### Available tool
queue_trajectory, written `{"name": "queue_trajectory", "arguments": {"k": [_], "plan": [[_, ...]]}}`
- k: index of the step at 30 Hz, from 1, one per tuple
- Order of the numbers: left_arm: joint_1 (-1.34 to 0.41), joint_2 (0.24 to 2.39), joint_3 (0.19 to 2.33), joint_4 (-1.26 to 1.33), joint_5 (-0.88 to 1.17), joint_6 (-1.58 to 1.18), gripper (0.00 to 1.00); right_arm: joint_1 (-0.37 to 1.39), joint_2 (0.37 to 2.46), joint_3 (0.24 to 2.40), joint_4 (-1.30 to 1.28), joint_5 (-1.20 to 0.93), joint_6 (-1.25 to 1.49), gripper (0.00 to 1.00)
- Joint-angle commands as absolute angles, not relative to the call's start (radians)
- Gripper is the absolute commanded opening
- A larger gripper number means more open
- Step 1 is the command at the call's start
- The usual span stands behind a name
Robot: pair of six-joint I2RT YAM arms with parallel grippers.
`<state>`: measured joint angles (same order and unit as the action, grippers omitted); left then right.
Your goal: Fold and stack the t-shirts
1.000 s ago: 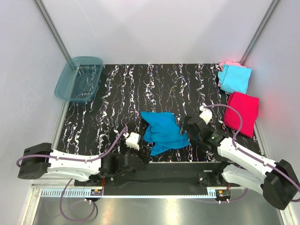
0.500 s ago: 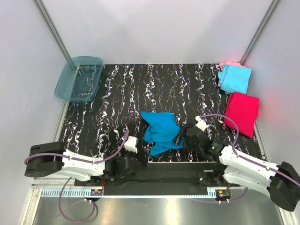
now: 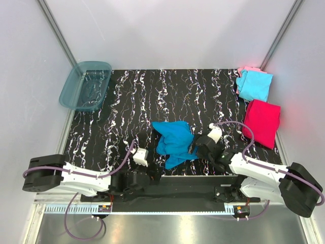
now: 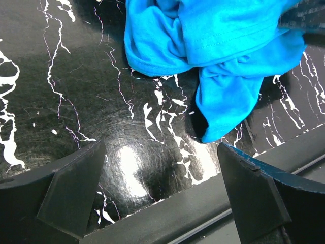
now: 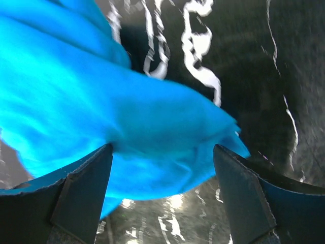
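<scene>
Teal-blue t-shirt (image 3: 175,142) lies crumpled at the near middle of the counter (image 3: 127,101), within reach of both arms. Right tool (image 5: 162,193) is spread wide, the shirt's right edge between its fingers (image 5: 84,188) but unclamped, probably positioned to take a corner. Left tool (image 4: 162,188) is wide open and empty, low near the shirt's trailing tail, likely ready to help spread it.

Bright, even overhead light. Glare patch on glossy table (image 4: 129,157). Right wrist view blurred, teal-blue t-shirt (image 5: 127,127) soft.
</scene>
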<state>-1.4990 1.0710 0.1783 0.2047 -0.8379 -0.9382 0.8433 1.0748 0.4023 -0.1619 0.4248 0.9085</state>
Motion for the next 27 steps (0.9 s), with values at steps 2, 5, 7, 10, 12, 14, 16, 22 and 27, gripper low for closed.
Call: {"name": "queue_trajectory", "arguments": {"k": [2, 5, 7, 10, 12, 14, 16, 22, 27], "plan": [[-1.506, 1.043, 0.164, 0.210, -0.871, -0.963, 0.99, 0.850, 1.077, 0.497, -0.107, 0.515, 0.873, 0.87], [-1.508, 1.052, 0.166, 0.213, -0.873, -0.971, 0.99, 0.848, 1.085, 0.526, -0.107, 0.508, 0.862, 0.86], [-1.509, 1.065, 0.167, 0.215, -0.873, -0.974, 0.99, 0.850, 1.095, 0.545, -0.109, 0.502, 0.859, 0.86], [-1.512, 1.075, 0.172, 0.219, -0.874, -0.976, 0.99, 0.848, 1.123, 0.549, -0.107, 0.517, 0.857, 0.87], [-1.514, 1.074, 0.175, 0.218, -0.874, -0.971, 0.99, 0.850, 1.138, 0.546, -0.106, 0.520, 0.857, 0.87], [-1.516, 1.071, 0.178, 0.212, -0.879, -0.968, 0.99, 0.850, 1.150, 0.540, -0.104, 0.515, 0.867, 0.87], [-1.517, 1.062, 0.176, 0.209, -0.879, -0.968, 0.99, 0.848, 1.149, 0.535, -0.103, 0.520, 0.874, 0.86], [-1.517, 1.049, 0.175, 0.199, -0.884, -0.966, 0.99, 0.848, 1.112, 0.523, -0.103, 0.563, 0.900, 0.06], [-1.517, 1.039, 0.221, 0.193, -0.917, -0.928, 0.99, 0.850, 1.092, 0.580, -0.103, 0.586, 0.896, 0.00]]}}
